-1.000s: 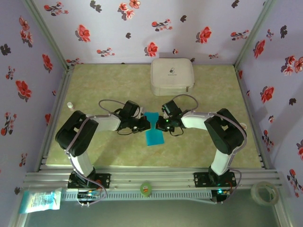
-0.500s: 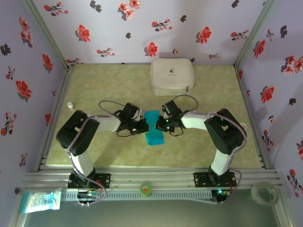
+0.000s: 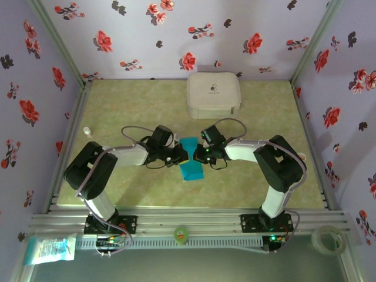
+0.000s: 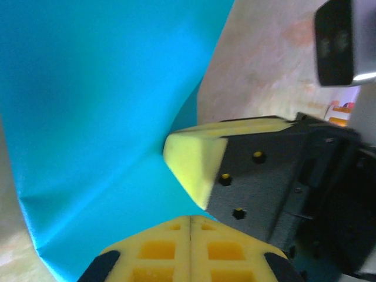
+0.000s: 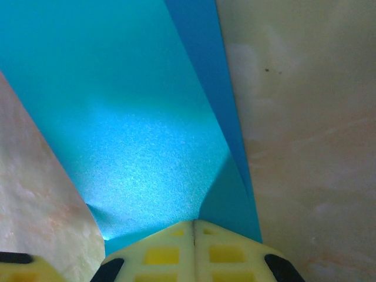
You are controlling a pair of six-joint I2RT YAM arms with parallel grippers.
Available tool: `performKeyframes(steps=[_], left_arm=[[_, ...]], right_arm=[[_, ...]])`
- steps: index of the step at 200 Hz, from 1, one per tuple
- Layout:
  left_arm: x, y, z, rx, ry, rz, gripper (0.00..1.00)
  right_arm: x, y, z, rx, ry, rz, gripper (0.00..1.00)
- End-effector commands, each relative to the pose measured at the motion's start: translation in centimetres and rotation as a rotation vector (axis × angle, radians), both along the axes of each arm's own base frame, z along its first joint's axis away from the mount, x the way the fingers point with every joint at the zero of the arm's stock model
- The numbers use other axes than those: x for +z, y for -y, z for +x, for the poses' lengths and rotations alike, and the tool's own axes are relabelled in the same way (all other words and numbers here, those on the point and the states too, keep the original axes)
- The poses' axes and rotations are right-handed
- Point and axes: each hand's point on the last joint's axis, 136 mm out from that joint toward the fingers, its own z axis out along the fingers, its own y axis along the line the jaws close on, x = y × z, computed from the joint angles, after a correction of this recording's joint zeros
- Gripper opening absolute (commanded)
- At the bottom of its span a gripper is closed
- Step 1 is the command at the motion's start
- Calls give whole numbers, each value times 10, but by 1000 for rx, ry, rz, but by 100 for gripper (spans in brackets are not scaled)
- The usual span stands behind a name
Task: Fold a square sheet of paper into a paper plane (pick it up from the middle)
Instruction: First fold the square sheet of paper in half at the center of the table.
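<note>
left arm [image 3: 97,170] swung out — paper [image 3: 191,168] on green table [image 3: 123,106], floral walls [image 3: 176,35]

Turquoise square sheet of paper [image 3: 191,169], creased, narrowed at middle, table [image 3: 117,106] centre.

This looks like a robotics lab's test booth; two black-and-white arms, the left arm [image 3: 97,173] and the right arm [image 3: 281,167], are bolted to a slotted aluminium rail [image 3: 188,222] at 6 o'clock; a bare metal frame post [image 3: 59,41] rises at 10 o'clock; the walls [image 3: 176,35] are a pasted backdrop of red and black flowers on lilac; the counter [image 3: 117,106] wears a green marbled sheet; a tape roll [image 3: 328,239] lies at 5 o'clock; loose wiring [image 3: 110,242] hangs under the left base.
</note>
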Motion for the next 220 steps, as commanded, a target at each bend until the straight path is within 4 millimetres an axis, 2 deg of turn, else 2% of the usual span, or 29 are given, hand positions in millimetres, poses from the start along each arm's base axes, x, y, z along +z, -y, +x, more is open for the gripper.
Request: performKeyframes(steps=[1, 36, 68, 88, 129, 157, 189, 220], left_arm=[[-25, -5, -16, 3, -70, 36, 0], [-51, -20, -29, 34, -102, 75, 0], [-60, -31, -39, 39, -106, 88, 1], [-50, -28, -38, 32, -82, 62, 3], [-5, -14, -26, 41, -8, -49, 6], [5, -7, -24, 42, 3, -92, 7], [-13, -7, -34, 15, -44, -71, 8], [-35, -15, -56, -9, -95, -42, 8]], right_arm=[[-42, 36, -25, -51, -101, -174, 0], [-46, 39, -29, -57, -111, -180, 0], [-49, 42, -31, -64, -114, -189, 0], [-50, 43, -32, -68, -116, -190, 0], [-50, 44, -33, -72, -118, -189, 0], [-51, 45, -34, -74, -117, -193, 0], [-51, 45, -33, -82, -115, -185, 0], [-53, 45, -34, -83, -116, -187, 0]])
